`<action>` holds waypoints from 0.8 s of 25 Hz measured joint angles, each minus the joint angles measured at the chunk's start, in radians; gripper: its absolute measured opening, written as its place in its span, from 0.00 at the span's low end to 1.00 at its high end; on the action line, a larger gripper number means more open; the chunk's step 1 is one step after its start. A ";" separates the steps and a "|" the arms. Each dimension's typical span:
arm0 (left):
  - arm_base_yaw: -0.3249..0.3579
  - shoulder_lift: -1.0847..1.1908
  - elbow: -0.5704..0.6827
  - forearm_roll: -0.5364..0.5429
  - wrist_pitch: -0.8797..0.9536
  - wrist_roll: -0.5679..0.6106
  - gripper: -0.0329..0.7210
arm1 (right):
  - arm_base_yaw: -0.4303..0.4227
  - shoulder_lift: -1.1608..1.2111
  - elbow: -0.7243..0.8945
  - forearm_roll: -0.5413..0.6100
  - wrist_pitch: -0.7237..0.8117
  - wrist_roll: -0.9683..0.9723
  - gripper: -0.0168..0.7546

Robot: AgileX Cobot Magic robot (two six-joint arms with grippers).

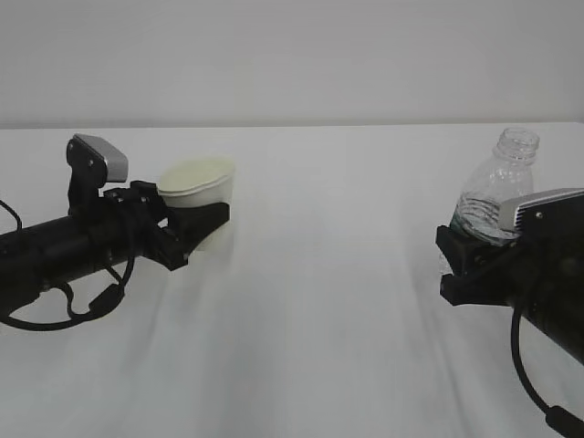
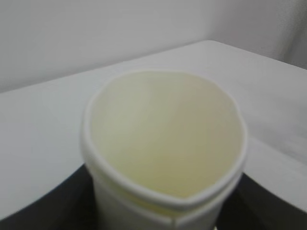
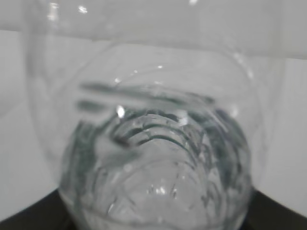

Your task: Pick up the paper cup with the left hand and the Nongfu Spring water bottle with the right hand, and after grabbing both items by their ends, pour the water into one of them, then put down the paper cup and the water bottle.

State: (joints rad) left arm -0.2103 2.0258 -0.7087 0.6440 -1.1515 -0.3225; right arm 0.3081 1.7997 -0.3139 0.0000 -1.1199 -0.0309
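White bench (image 1: 310, 301) before a plain pale wall: left hand (image 1: 187, 228), jaws closed on the small white tapered paper cup (image 1: 201, 196), right hand (image 1: 470, 260), jaws closed on the clear ribbed capless Nongfu Spring water bottle (image 1: 497, 187), both seemingly lifted and well apart; grasp step judged done, next bringing them together to pour.

Three views: one wide from the front, two very close from the wrists.

The exterior view looks along the table (image 1: 310, 301) from low height toward the back wall (image 1: 292, 55). Each wrist view looks forward and slightly down: the left onto the paper cup (image 2: 165, 143), the right onto the Nongfu Spring water bottle (image 3: 158, 158); the exterior view shows both too.
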 joint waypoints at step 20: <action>-0.261 0.004 -0.127 0.270 0.015 -0.142 0.64 | 0.000 0.000 0.000 0.000 0.000 -0.035 0.55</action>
State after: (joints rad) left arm -0.4718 2.0301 -0.8356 0.9137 -1.1362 -0.4642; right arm 0.3081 1.7997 -0.3139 0.0000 -1.1199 -0.0662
